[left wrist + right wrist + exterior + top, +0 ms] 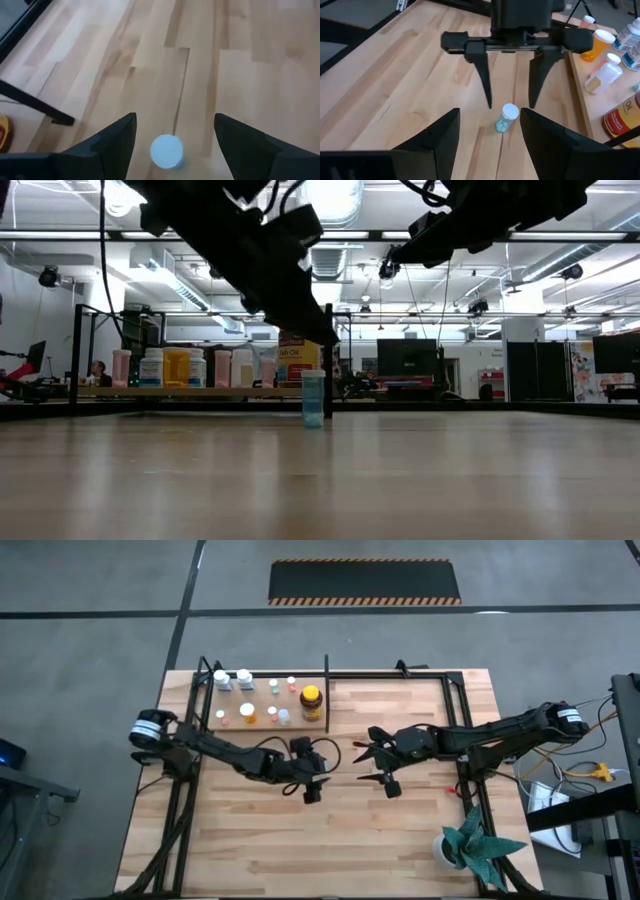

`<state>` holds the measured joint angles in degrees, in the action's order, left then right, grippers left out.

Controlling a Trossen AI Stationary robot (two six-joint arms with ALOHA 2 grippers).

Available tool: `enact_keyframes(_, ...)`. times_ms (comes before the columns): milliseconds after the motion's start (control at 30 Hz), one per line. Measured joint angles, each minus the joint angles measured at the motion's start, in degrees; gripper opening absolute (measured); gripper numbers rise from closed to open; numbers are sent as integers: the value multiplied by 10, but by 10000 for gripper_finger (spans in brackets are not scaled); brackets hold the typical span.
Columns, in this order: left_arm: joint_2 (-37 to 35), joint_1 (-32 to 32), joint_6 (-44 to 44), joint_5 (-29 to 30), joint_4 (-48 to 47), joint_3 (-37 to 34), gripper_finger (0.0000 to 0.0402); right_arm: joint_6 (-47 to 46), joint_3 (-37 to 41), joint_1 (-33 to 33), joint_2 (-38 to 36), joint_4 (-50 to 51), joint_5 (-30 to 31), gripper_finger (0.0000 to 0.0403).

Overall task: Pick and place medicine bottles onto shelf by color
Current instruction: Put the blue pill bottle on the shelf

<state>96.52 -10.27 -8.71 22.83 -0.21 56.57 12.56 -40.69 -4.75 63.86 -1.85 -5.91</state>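
A small pale blue medicine bottle (313, 398) stands upright on its base on the wooden table, alone near the middle. My left gripper (175, 117) is open just above it, a finger on either side of the cap (167, 151), touching nothing. My right gripper (489, 120) is open too and faces the bottle (506, 118) from the table's right, higher up and empty. The shelf (265, 718) at the far left has a wooden board that carries several small bottles and an amber jar (311, 700) with a yellow lid.
A black frame tube (400, 674) runs along the table's far edge and down both sides. A white pot with a green plant (468, 845) stands at the near right corner. Bare wood lies in front of both grippers toward the near edge.
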Motion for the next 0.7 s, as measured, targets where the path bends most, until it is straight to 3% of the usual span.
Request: enact_keyframes(700, 18, 14, -15, -12, 13, -34, 249, 0, 1, 0, 0, 0, 0, 199)
